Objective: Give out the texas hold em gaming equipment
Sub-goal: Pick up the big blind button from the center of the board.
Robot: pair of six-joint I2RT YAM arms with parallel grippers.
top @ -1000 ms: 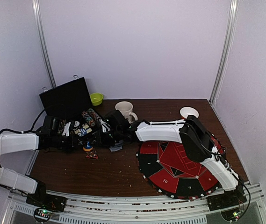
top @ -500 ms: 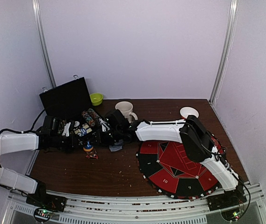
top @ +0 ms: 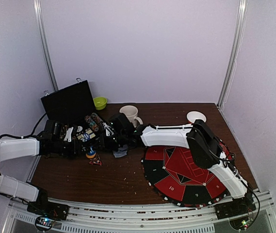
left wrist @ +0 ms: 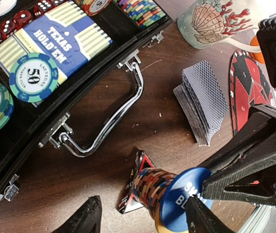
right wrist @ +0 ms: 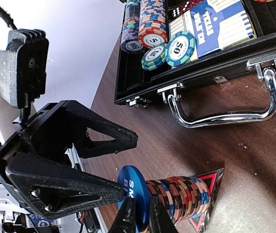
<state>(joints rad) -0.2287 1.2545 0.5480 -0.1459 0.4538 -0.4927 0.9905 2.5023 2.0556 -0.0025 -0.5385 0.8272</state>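
Note:
A stack of striped poker chips [left wrist: 152, 187] stands on a red-black triangular card [left wrist: 137, 194], with a blue "small blind" button disc [left wrist: 181, 204] on top and a yellow disc under it. My left gripper [left wrist: 142, 211] is open, one finger on each side of the stack. My right gripper [right wrist: 141, 213] is shut on the edge of the blue disc [right wrist: 130, 191], above the stack [right wrist: 181, 196]. In the top view the stack [top: 91, 154] sits between the two grippers. A deck of grey-blue-backed cards [left wrist: 203, 99] lies on the table.
The open black case [left wrist: 55, 102] holds more chips, dice and a Texas Hold'em card box; its chrome handle [left wrist: 113, 116] points at the stack. A white patterned mug [top: 129, 114], a green bowl [top: 99, 102], a white bowl [top: 196, 116] and a round red-black mat [top: 184, 174] are nearby.
My right gripper has edged a little to the left at the chip stack. The left arm has hardly moved.

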